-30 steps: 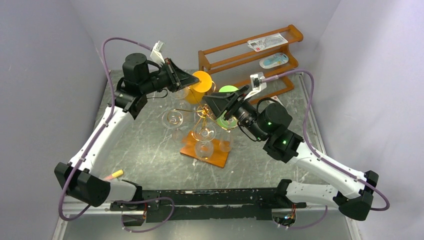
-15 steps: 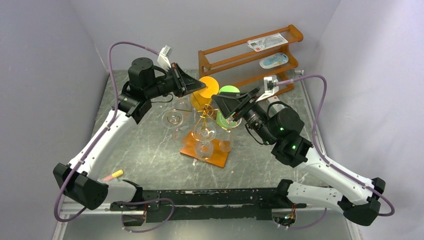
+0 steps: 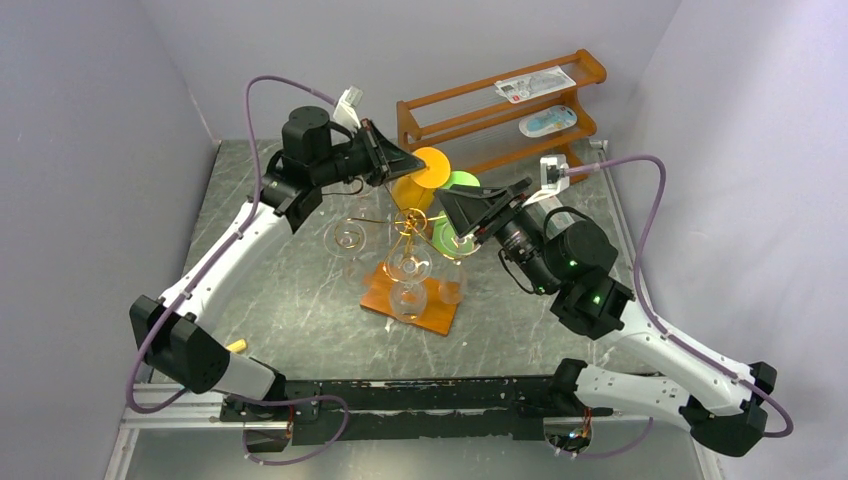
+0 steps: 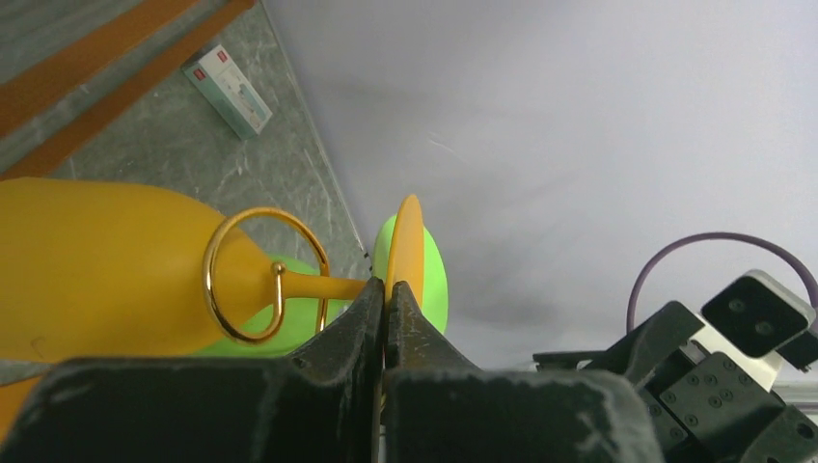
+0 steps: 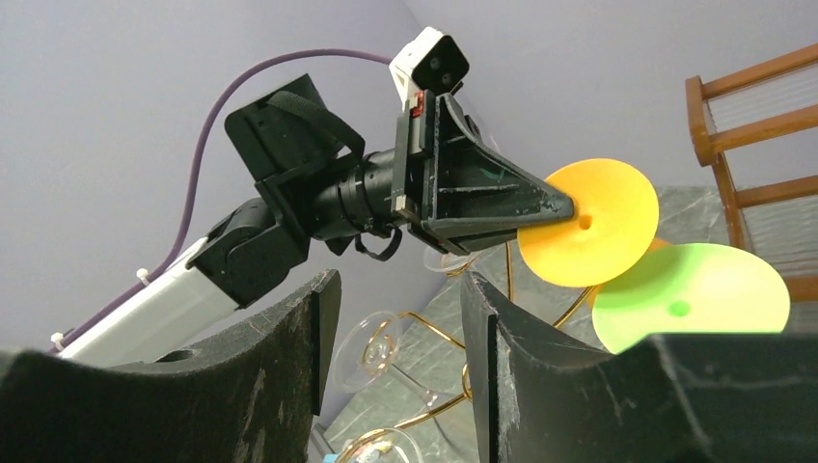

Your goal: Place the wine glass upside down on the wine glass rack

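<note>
An orange wine glass hangs tilted, bowl down and foot up, at the back of the gold wire wine glass rack. My left gripper is shut on the rim of its flat foot. In the left wrist view its stem crosses a gold ring of the rack; whether it sits inside the ring I cannot tell. A green wine glass hangs upside down beside it, foot on top. My right gripper is open, empty and to the right of the rack.
Several clear glasses hang upside down on the rack, above its wooden base. A brown three-tier shelf with packets stands at the back right. A small box lies by the shelf. A yellow item lies near the left arm's base.
The left arm has carried the orange glass to the right, over the back of the rack. The right gripper has drawn back to the right, still open.
</note>
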Robot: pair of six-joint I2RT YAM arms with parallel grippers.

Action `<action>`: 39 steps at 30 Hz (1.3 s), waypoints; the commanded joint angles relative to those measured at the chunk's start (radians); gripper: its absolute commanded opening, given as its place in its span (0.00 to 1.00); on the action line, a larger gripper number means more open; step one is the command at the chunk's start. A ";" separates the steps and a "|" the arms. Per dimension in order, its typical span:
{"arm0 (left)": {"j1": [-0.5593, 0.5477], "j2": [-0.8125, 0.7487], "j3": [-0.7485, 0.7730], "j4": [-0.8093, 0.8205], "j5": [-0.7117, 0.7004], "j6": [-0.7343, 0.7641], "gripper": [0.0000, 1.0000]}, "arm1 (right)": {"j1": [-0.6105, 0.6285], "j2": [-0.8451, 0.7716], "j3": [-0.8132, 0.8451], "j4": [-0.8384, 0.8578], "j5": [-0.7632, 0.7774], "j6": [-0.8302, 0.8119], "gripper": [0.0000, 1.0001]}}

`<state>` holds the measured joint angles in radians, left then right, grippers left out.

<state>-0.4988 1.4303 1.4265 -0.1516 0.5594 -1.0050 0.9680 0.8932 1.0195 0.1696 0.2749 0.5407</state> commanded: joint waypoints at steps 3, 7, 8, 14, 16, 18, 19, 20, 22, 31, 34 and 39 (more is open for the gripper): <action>-0.007 0.022 0.115 -0.042 -0.113 0.057 0.05 | -0.003 -0.028 -0.016 -0.015 0.028 -0.013 0.52; -0.007 0.019 0.142 -0.089 -0.185 0.100 0.05 | -0.003 -0.035 -0.024 -0.015 0.055 -0.023 0.50; -0.007 0.020 0.144 -0.094 -0.191 0.106 0.05 | -0.003 -0.036 -0.025 -0.015 0.057 -0.024 0.50; -0.007 0.024 0.150 -0.135 -0.224 0.136 0.05 | -0.003 -0.039 -0.029 -0.016 0.059 -0.017 0.50; -0.007 0.015 0.154 -0.157 -0.246 0.154 0.05 | -0.004 -0.040 -0.030 -0.021 0.065 -0.016 0.50; -0.007 0.006 0.164 -0.184 -0.272 0.177 0.05 | -0.002 -0.043 -0.033 -0.020 0.069 -0.015 0.50; -0.007 0.003 0.170 -0.202 -0.284 0.194 0.05 | -0.003 -0.044 -0.034 -0.019 0.070 -0.016 0.50; -0.007 0.002 0.177 -0.216 -0.292 0.208 0.05 | -0.003 -0.045 -0.035 -0.018 0.070 -0.016 0.50; -0.007 0.000 0.193 -0.254 -0.304 0.248 0.05 | -0.003 -0.045 -0.034 -0.016 0.067 -0.023 0.50; -0.007 0.032 0.267 -0.360 -0.299 0.352 0.18 | -0.003 -0.036 -0.030 -0.022 0.059 -0.023 0.50; -0.007 0.038 0.277 -0.383 -0.297 0.368 0.18 | -0.003 -0.040 -0.033 -0.019 0.064 -0.020 0.49; -0.007 0.034 0.281 -0.416 -0.307 0.387 0.22 | -0.003 -0.043 -0.035 -0.022 0.070 -0.013 0.49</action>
<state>-0.5087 1.4609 1.6638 -0.5278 0.2787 -0.6651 0.9680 0.8616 0.9943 0.1509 0.3271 0.5201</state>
